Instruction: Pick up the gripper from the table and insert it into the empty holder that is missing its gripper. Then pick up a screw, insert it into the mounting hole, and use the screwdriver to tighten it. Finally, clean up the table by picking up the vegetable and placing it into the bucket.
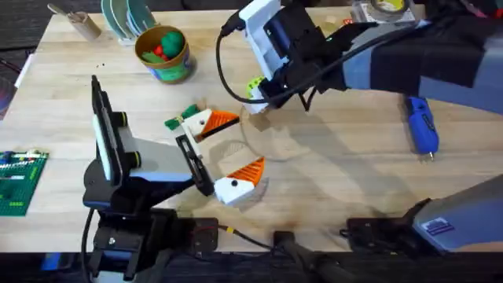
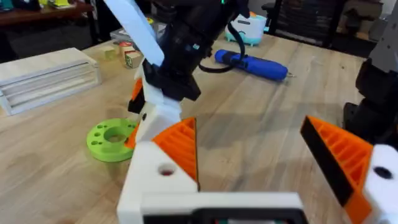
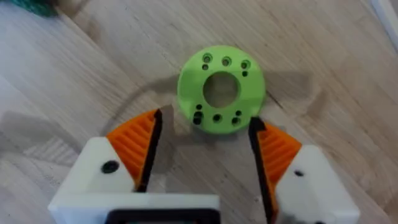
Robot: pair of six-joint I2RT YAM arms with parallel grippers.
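My right gripper [image 3: 205,124] is open, low over the table, and both its white jaw blocks carry an orange ribbed pad [image 3: 134,146]. A lime-green ring [image 3: 221,88] lies just past its fingertips. From above, the right gripper [image 1: 261,96] has reached across to the table's middle. My left gripper [image 1: 228,151] is open and empty, with orange pads [image 2: 180,146] on both fingers. The vegetable [image 1: 176,120] lies beside its far finger, partly hidden. The bucket [image 1: 163,53] stands at the back left with toy food inside. The screwdriver [image 1: 422,126] lies at the right. Screws are out of view.
Stacked plates [image 1: 126,17] and a tan cup [image 1: 77,21] sit at the back left. A green baseplate [image 1: 20,182] lies at the left edge. A tape roll [image 1: 387,8] is at the back right. A white box [image 2: 46,78] and small blocks [image 2: 127,56] lie beyond the ring [image 2: 112,140].
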